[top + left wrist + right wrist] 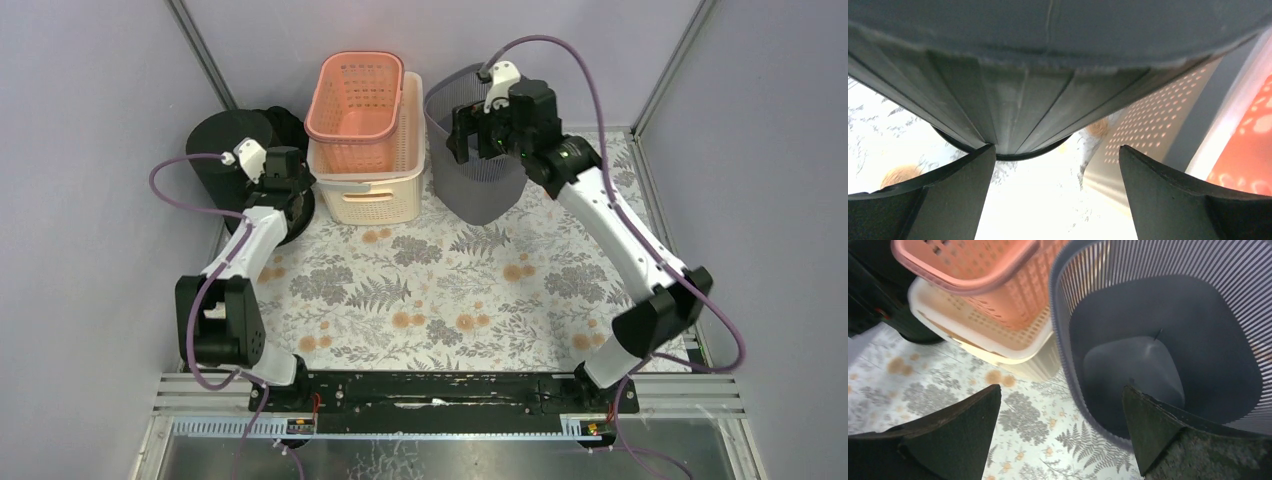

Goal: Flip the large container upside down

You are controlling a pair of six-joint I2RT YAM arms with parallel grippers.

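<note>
A large grey slatted bin (485,190) stands upright at the back right, open mouth up. The right wrist view looks down into it (1148,315). My right gripper (463,135) is open and hovers over its near-left rim, one finger over the inside and one outside (1062,387), holding nothing. A black ribbed round container (225,140) stands at the back left with a flat closed top. My left gripper (290,195) is open beside its lower part. In the left wrist view (1056,147) the black container (1048,75) fills the top, with nothing between the fingers.
A cream perforated basket (370,190) with a pink basket (355,95) stacked in it stands between the two containers, close to both. Both show in the right wrist view: cream (973,335), pink (973,260). The floral mat (440,290) covers the table. Walls enclose the back and sides.
</note>
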